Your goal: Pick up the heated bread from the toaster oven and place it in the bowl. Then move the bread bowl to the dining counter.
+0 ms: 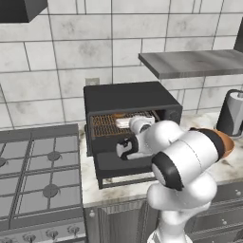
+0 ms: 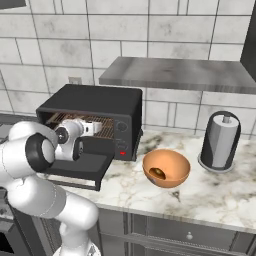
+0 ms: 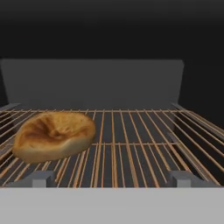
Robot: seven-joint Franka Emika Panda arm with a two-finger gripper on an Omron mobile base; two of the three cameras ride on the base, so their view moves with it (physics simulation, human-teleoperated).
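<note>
Bread is seen lying on the rack inside the oven, left of centre. End effector is held at the oven mouth; its spread cannot be told. Bread is judged light, soft, easily crushed: best pinched gently across its flanks. Clearance is limited by ceiling and side walls. Bowl is seen right, on the worktop.

The wall is covered with large pale grey tiles. A grey metal shelf hangs on it. A gas stove stands at the left, and a paper towel roll on a dark holder stands at the right. Below are grey cabinet drawers.
</note>
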